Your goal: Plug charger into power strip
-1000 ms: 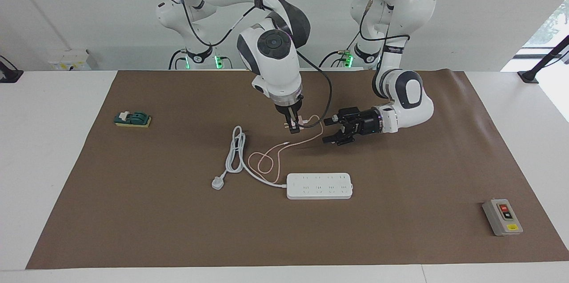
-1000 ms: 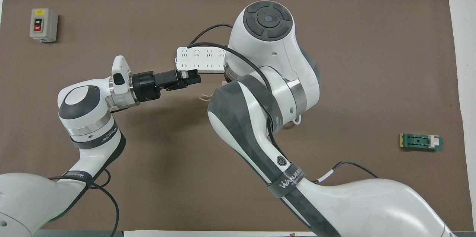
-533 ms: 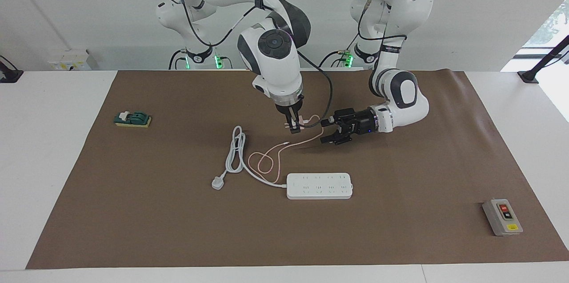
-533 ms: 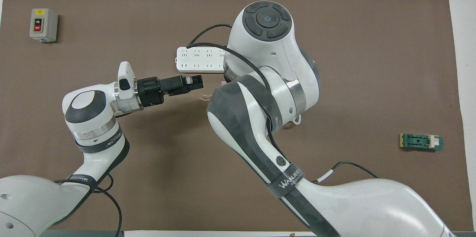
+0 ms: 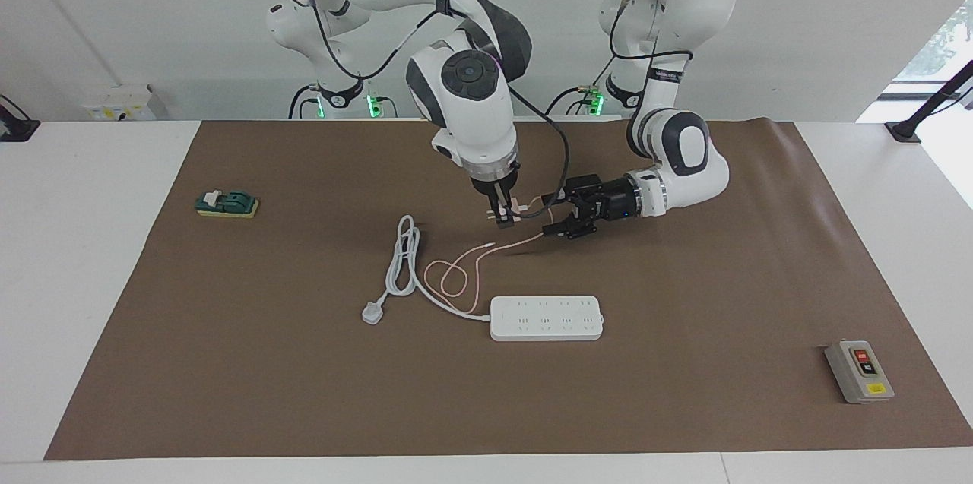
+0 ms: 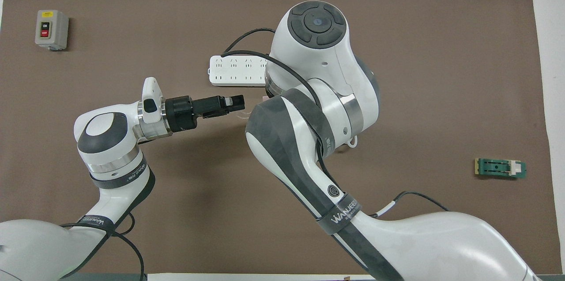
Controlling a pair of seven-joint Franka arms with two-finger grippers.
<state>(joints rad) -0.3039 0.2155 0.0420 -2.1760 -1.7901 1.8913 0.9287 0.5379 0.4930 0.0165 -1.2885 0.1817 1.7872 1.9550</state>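
Over the last second my left gripper (image 5: 553, 221) has slid in sideways toward my right gripper (image 5: 502, 215), and now sits just beside it, jaws spread wide and holding nothing. The gap between the two has narrowed only slightly, with a little clear space still left. My right arm has not moved: its fingers stay clenched on the charger (image 5: 516, 207), held up in the air over the brown mat (image 5: 722, 302), above the spot between the robots and the power strip (image 5: 546, 317).

Reading: this looks like a handover or a regrasp, so that the charger's prongs can be turned toward the sockets. Plugging itself not yet begun.

Charger relative to fingers: the pink cube sticks out of my right fingertips on the side facing the left gripper; my open left fingers (image 5: 563, 207) bracket the space just next to it, not yet touching as far as I can tell. The cable (image 5: 456, 271) trails down from the cube, passes under my left fingers and loops on the mat near the strip's white cord (image 5: 403, 260).

In the overhead view the right arm hides the charger.
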